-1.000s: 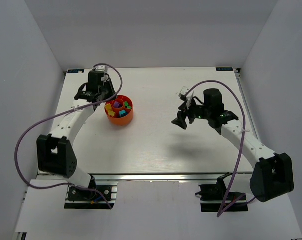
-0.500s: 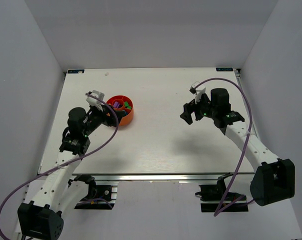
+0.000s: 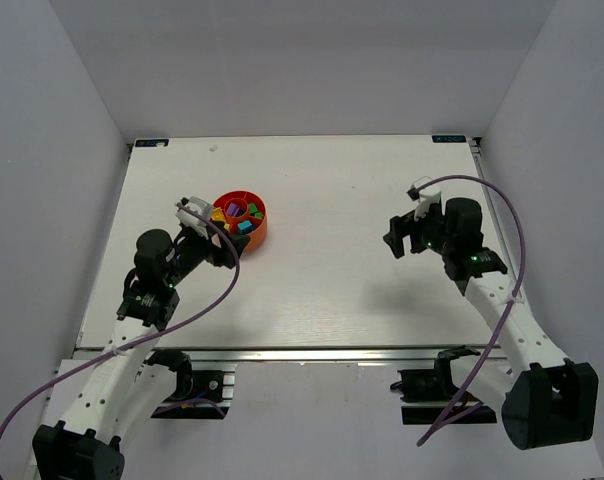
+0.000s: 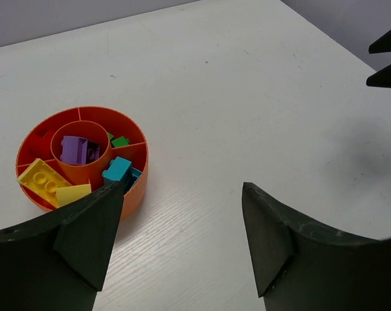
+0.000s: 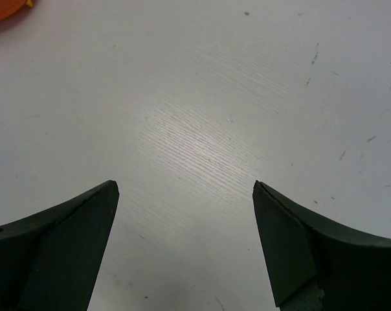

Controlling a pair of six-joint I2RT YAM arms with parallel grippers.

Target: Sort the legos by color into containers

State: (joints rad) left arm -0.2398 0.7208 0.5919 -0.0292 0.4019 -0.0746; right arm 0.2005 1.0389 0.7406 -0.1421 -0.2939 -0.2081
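The round orange dish (image 3: 244, 243) stands at the table's left rear, its containers being wedge sections around a central cup. The legos lie inside it: purple ones (image 4: 76, 149) in the cup, yellow ones (image 4: 45, 181), a teal one (image 4: 118, 170), a green one (image 4: 120, 141) and red ones (image 4: 39, 144) in the wedges. My left gripper (image 3: 215, 246) (image 4: 182, 188) hovers just near-left of the dish, open and empty. Far to the right, my right gripper (image 3: 400, 236) (image 5: 184, 184) hangs open above bare table with nothing between its fingers.
The white table (image 3: 322, 290) has grey walls on three sides. A sliver of the orange dish (image 5: 1, 10) shows at the top left corner of the right wrist view. Purple cables loop off both arms.
The left arm has drawn back from over the dish toward the near left, and its jaws have gone from shut to open. The right arm has moved to the right, still open.
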